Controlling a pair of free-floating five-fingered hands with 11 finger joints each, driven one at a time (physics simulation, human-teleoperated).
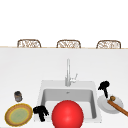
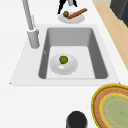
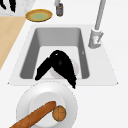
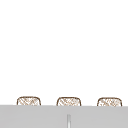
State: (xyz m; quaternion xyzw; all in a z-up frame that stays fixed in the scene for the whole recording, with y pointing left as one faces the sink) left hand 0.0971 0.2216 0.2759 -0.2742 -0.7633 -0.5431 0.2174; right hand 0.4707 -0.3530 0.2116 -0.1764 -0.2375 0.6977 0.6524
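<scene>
My right hand [image 1: 103, 85] hovers open just above the far edge of a white plate [image 1: 105, 106] to the right of the sink, fingers pointing down. That plate holds a baguette [image 1: 118, 108] and a small round brown bun [image 1: 112, 98]. In the right side view the same hand [image 3: 59, 62] hangs between the plate [image 3: 27, 100] and the sink, fingers spread. My left hand [image 1: 40, 110] floats open by the sink's left front corner, next to a yellow-rimmed plate [image 1: 18, 114]. A white dish [image 2: 63, 66] with a green lime [image 2: 63, 59] lies in the basin.
A large red ball [image 1: 67, 114] covers the front of the sink [image 1: 42, 90] in the front view. The faucet [image 1: 68, 72] stands behind the basin. A dark cup [image 1: 18, 96] stands behind the yellow plate. Three wicker chair backs [image 1: 68, 44] line the far counter edge.
</scene>
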